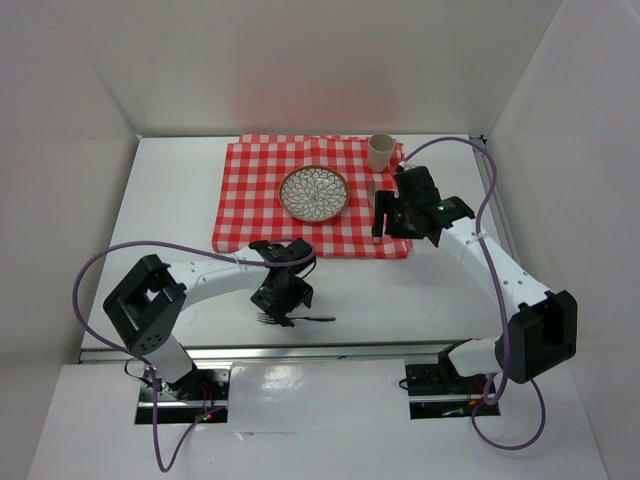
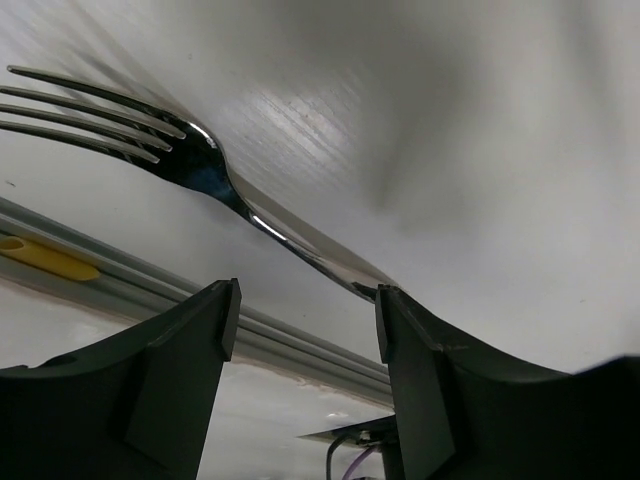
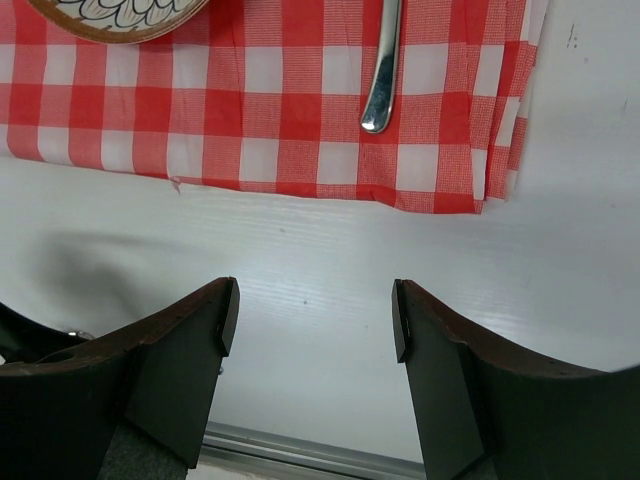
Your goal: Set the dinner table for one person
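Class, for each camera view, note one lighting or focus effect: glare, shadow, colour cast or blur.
Left wrist: glare on the shiny metal fork, tines sharp. Right wrist: soft grey shadow on the flat white tabletop. Top external: red-and-white checked cloth tints the back wall pink.
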`<state>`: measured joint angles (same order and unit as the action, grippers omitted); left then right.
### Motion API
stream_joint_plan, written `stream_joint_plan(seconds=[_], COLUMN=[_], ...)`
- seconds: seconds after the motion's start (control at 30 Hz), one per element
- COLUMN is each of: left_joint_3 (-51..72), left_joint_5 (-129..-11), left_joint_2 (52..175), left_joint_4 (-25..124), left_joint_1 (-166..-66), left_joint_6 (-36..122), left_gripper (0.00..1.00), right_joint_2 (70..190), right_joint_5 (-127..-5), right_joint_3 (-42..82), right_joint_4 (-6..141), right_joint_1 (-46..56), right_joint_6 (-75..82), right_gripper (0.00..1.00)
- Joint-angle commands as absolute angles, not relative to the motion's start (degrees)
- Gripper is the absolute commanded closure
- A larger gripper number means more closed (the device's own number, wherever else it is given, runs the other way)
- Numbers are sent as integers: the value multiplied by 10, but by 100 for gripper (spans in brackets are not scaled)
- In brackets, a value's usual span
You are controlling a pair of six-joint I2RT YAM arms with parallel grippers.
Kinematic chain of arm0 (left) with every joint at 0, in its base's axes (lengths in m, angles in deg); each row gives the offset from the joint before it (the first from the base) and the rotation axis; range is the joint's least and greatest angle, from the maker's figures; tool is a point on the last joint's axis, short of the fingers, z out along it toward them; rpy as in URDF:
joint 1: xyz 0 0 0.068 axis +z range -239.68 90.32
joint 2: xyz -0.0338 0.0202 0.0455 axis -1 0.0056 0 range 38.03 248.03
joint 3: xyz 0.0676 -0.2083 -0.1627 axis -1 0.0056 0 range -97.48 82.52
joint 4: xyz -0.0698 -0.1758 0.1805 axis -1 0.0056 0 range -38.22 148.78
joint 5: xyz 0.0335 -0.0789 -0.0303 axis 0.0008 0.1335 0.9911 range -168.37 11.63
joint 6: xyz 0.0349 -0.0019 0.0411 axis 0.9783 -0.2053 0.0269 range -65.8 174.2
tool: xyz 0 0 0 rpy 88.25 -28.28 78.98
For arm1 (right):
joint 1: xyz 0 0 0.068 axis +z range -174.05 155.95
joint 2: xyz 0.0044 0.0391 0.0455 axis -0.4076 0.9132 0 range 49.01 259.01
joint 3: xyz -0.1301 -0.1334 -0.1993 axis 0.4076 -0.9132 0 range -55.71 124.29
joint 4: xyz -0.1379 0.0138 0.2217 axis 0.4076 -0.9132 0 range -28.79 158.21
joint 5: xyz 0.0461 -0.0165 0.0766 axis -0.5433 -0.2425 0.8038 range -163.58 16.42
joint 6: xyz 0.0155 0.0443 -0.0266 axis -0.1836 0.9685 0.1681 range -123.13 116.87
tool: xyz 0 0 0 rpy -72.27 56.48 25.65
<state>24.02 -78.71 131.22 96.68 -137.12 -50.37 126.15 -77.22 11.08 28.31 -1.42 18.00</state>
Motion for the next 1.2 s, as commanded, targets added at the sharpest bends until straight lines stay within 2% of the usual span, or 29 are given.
stream_joint_plan(seconds=[0.0,0.2,0.27,0.33,0.63,0.7,0.83,0.9,0.93,1.03,1.07,1.17], left_joint_3=[245,245,240,240,263,263,275,280,280,264,258,239], left_joint_5=[-803,-792,-792,-792,-804,-804,-792,-786,-786,-806,-813,-837], left_joint_2=[1312,1334,1342,1349,1368,1374,1381,1381,1381,1372,1367,1331], left_joint_4=[962,947,959,959,940,940,909,909,909,923,942,982], left_joint_1=[-1372,-1378,-1378,-1378,-1378,-1378,-1378,-1378,-1378,-1378,-1378,-1378], left_joint_6=[-572,-586,-605,-611,-628,-635,-640,-640,-640,-635,-635,-629], left_gripper=[26,28,33,35,37,46,50,55,63,79,89,100], right_joint_2=[1236,1236,1231,1231,1220,1220,1220,1220,1220,1220,1220,1226], right_joint_5=[-771,-776,-776,-770,-770,-770,-770,-764,-764,-759,-759,-765], right_joint_3=[104,99,93,93,82,82,82,82,82,82,82,92], right_joint_4=[270,259,259,259,253,253,248,248,248,248,243,237], right_joint_1=[-10,-10,-10,-10,-10,-10,-10,-10,-10,-10,-10,-10], right_joint_6=[174,168,168,168,168,168,168,168,168,168,168,168], right_gripper=[26,26,26,26,26,28,28,28,28,28,28,28])
